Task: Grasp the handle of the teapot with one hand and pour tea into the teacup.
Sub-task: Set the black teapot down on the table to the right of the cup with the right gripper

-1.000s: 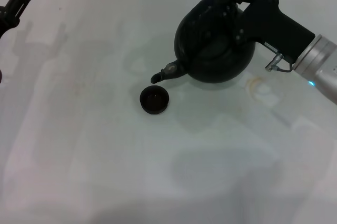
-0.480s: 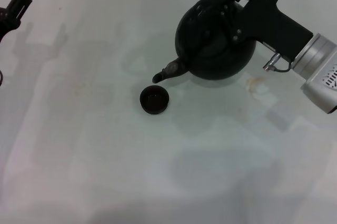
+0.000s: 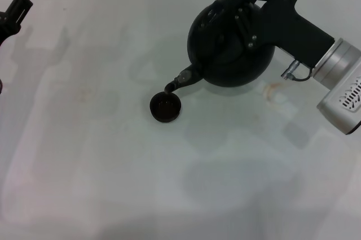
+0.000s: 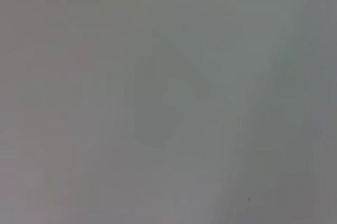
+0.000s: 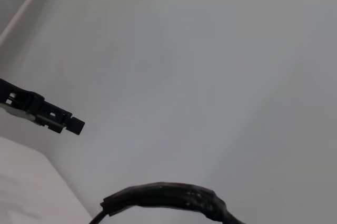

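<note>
The large black teapot (image 3: 225,53) hangs tilted in the head view, its short spout (image 3: 179,79) pointing down just over the rim of the tiny dark teacup (image 3: 165,107) on the white table. My right gripper (image 3: 243,8) is shut on the handle at the pot's top, with its black body covering most of the hoop. In the right wrist view a black arched piece of the handle (image 5: 168,196) shows at the edge. My left gripper (image 3: 17,5) is parked at the far left edge, away from the pot.
The white table (image 3: 113,183) stretches around the cup. A faint brownish ring stain (image 3: 276,90) lies to the right of the pot. The left gripper (image 5: 45,114) also shows far off in the right wrist view.
The teapot has tipped further forward and its spout has dropped closer to the teacup's rim. The right wrist has rolled. The left arm has stayed put.
</note>
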{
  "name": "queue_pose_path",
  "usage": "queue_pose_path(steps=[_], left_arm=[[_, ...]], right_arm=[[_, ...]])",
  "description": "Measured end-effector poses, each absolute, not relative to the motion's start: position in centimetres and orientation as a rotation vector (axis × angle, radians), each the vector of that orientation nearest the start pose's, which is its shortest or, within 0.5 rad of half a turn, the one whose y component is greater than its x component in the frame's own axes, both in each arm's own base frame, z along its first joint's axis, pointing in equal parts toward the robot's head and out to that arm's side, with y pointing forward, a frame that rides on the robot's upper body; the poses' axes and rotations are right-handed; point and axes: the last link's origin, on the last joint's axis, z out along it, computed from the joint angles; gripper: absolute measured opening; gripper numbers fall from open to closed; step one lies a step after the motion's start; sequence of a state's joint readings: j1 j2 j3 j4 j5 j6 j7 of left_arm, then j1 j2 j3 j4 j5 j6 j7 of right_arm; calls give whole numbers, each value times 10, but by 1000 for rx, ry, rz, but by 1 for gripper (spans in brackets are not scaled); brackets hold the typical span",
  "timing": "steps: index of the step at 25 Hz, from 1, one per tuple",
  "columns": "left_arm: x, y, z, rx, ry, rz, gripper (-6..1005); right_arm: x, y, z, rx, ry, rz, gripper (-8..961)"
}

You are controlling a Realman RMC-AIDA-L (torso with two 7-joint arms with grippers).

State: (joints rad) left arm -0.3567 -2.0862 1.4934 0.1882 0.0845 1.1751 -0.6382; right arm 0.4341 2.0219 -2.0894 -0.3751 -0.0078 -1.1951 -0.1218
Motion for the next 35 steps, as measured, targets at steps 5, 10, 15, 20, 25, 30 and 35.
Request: queue_pose_path(steps=[5,10,15,20,25,30,35], left_arm=[[-339,319,0,-1576,-811,-970,890],[-339,320,0,-1577,-810,-970,891],[-338,321,0,-1579,-807,-973,890],[-338,321,0,-1578,-807,-973,891],[-338,321,1,-1578,-807,-972,891],[-338,321,1,-1579,-805,-973,891],[-338,321,1,-1579,-805,-973,891]], right_arm=[[244,325,-56,-2076,-339,643,124],[244,325,-55,-2062,-371,619,120],[245,325,-56,-2058,-385,605,119],[245,325,-56,-2057,-387,603,119],[245,325,-56,-2055,-392,600,117],[245,325,-56,-2045,-419,581,116],[246,325,-56,-2046,-416,576,117]])
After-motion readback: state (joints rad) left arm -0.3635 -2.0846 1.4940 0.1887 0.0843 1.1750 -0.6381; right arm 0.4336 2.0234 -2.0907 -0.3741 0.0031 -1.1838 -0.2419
